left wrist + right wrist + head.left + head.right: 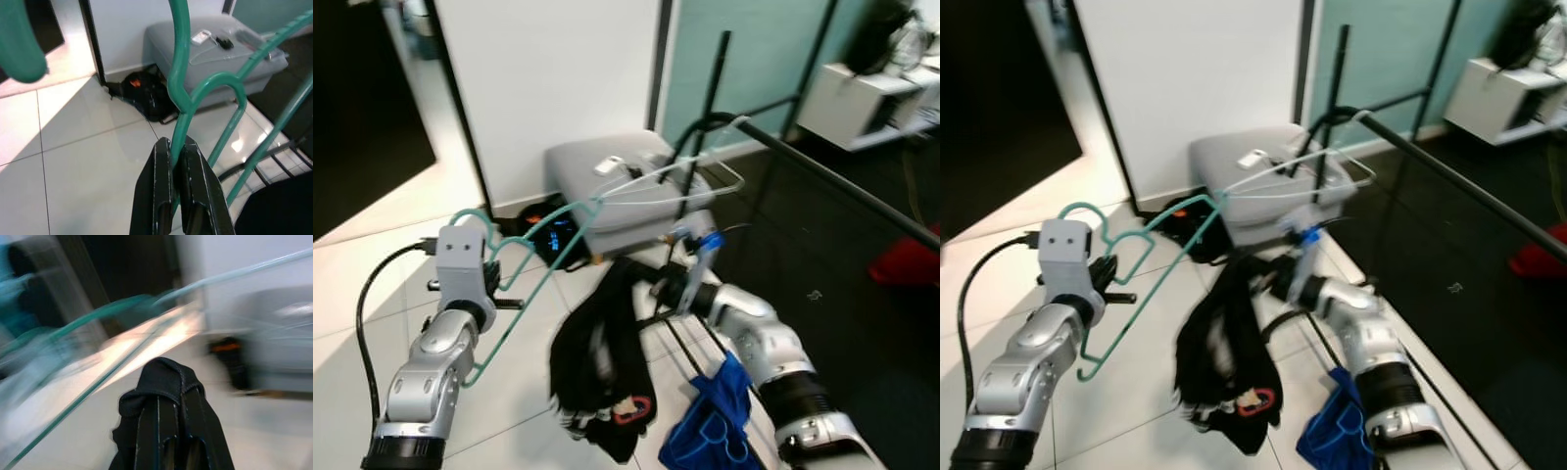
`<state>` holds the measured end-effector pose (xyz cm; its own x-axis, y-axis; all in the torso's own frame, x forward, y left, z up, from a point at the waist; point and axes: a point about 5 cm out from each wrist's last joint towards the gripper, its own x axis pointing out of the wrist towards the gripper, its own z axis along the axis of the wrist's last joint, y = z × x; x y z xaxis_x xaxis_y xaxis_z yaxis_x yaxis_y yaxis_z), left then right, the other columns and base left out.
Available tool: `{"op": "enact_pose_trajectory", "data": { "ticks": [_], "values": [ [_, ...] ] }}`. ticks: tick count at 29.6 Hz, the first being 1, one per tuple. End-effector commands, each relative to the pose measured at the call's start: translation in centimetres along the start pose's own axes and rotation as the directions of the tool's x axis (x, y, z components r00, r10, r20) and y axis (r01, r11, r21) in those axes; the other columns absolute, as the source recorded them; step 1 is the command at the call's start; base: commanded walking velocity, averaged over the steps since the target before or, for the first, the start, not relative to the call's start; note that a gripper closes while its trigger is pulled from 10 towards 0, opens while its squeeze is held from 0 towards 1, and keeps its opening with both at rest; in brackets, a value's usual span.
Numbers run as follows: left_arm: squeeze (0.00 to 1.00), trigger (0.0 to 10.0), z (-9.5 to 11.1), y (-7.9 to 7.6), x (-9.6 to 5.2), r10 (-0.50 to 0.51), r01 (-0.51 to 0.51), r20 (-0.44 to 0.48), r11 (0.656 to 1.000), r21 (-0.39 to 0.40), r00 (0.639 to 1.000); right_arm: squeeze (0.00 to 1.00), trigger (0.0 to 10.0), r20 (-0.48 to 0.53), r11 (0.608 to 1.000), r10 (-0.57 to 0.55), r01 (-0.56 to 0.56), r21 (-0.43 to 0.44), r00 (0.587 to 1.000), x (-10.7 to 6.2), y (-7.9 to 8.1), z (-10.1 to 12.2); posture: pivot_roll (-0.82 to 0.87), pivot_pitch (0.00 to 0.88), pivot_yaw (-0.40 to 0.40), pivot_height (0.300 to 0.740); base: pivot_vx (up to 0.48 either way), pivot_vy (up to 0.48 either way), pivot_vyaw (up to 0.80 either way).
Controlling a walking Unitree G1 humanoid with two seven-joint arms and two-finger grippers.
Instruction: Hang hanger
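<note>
Floor (372, 264): I see pale glossy tiles on my left, dark carpet on my right.

Wall (548, 78): white panel straight ahead, teal glass beside it.

Rack (832, 181): black rail running diagonally on my right, with black uprights behind.

Box (626, 196): grey, on the floor against the wall, small items on its lid. A dark bag (553, 235) sits just beside it.

Black garment (602, 362): I see it draped low in the centre, between my arms, its cloth pinched in the right gripper.

Blue cloth (715, 416): bunched beside my right forearm.

Green hanger (524, 259): held off the floor at my left, hook up near the wrist camera, one arm reaching toward the box; not on the rail.

Clear hanger (685, 181): a pale one in front of the box, hanging by its hook from the rail.

Left gripper (177, 161): jaws pressed together on the green hanger's neck.

Right gripper (168, 387): raised at centre; jaws pinching a fold of the black garment.
</note>
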<state>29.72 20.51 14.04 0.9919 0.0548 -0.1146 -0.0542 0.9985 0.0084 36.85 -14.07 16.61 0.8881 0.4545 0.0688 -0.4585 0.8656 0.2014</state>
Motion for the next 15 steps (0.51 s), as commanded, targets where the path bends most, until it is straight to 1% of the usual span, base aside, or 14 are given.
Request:
{"op": "enact_pose_trajectory", "data": {
  "ticks": [1,2,3,4,5,6,8,9,10,12,13,14,15],
  "values": [
    [0.0,10.0,-1.8,1.5,-0.4,0.058,-0.059,-0.085,0.998,-0.002,0.995,0.0,10.0,0.1,0.946,-0.323,0.322,0.025,0.941,-1.9,-4.5,1.7,0.04,0.044,-0.063,0.74,0.0,0.0,0.77],
    [0.0,10.0,-1.9,1.4,-0.4,0.052,-0.053,-0.085,0.999,-0.012,0.995,0.0,10.0,0.103,0.919,-0.393,0.394,0.005,0.914,-2.5,-5.6,2.0,0.04,0.042,-0.06,0.74,0.0,0.0,0.77],
    [0.0,10.0,-1.9,1.4,-0.4,0.052,-0.053,-0.085,0.999,-0.012,0.995,0.0,10.0,0.103,0.919,-0.393,0.394,0.005,0.914,-2.5,-5.6,2.0,0.04,0.042,-0.06,0.74,0.0,0.0,0.77],
    [0.0,10.0,-1.9,1.4,-0.4,0.043,-0.045,-0.088,0.999,-0.02,0.995,0.0,10.0,0.111,0.881,-0.466,0.472,-0.036,0.878,-3.5,-7.0,2.4,0.03,0.04,-0.06,0.74,0.0,0.0,0.77],
    [0.0,10.0,-2.0,1.3,-0.4,0.035,-0.037,-0.089,0.999,-0.024,0.995,0.0,10.0,0.117,0.849,-0.515,0.524,-0.064,0.849,-4.2,-8.0,2.7,0.03,0.036,-0.058,0.74,0.0,0.0,0.77],
    [0.0,10.0,-2.0,1.3,-0.4,0.035,-0.037,-0.089,0.999,-0.024,0.995,0.0,10.0,0.117,0.849,-0.515,0.524,-0.064,0.849,-4.2,-8.0,2.7,0.03,0.036,-0.058,0.74,0.0,0.0,0.77],
    [0.0,10.0,-2.0,1.2,-0.4,0.019,-0.022,-0.092,0.999,-0.024,0.996,0.0,10.0,0.125,0.771,-0.608,0.62,-0.146,0.784,-5.9,-10.0,3.3,0.03,0.035,-0.059,0.74,0.0,0.0,0.77],
    [0.0,10.0,-2.0,1.2,-0.4,0.019,-0.022,-0.092,0.999,-0.024,0.996,0.0,10.0,0.125,0.771,-0.608,0.62,-0.146,0.784,-5.9,-10.0,3.3,0.03,0.035,-0.059,0.74,0.0,0.0,0.77],
    [0.0,10.0,-2.0,1.1,-0.4,0.016,-0.018,-0.093,1.0,-0.024,0.996,0.0,10.0,0.124,0.736,-0.643,0.655,-0.17,0.756,-6.5,-10.8,3.4,0.02,0.029,-0.058,0.74,0.0,0.0,0.77],
    [0.0,10.0,-2.0,1.1,-0.4,0.016,-0.018,-0.093,1.0,-0.024,0.996,0.0,10.0,0.124,0.736,-0.643,0.655,-0.17,0.756,-6.5,-10.8,3.4,0.02,0.029,-0.058,0.74,0.0,0.0,0.77],
    [0.0,10.0,-2.1,1.1,-0.4,0.013,-0.015,-0.093,1.0,-0.025,0.996,0.0,10.0,0.122,0.69,-0.685,0.693,-0.208,0.719,-7.4,-11.8,3.6,0.02,0.029,-0.058,0.74,0.0,0.0,0.77],
    [0.0,10.0,-2.1,1.1,-0.4,0.013,-0.015,-0.093,1.0,-0.025,0.996,0.0,10.0,0.122,0.69,-0.685,0.693,-0.208,0.719,-7.4,-11.8,3.6,0.02,0.029,-0.058,0.74,0.0,0.0,0.77],
    [0.0,10.0,-2.1,1.0,-0.4,0.008,-0.011,-0.093,1.0,-0.027,0.996,0.0,10.0,0.105,0.633,-0.739,0.739,-0.231,0.666,-8.5,-13.0,3.4,0.02,0.023,-0.062,0.74,0.0,0.0,0.77]
  ]
}}
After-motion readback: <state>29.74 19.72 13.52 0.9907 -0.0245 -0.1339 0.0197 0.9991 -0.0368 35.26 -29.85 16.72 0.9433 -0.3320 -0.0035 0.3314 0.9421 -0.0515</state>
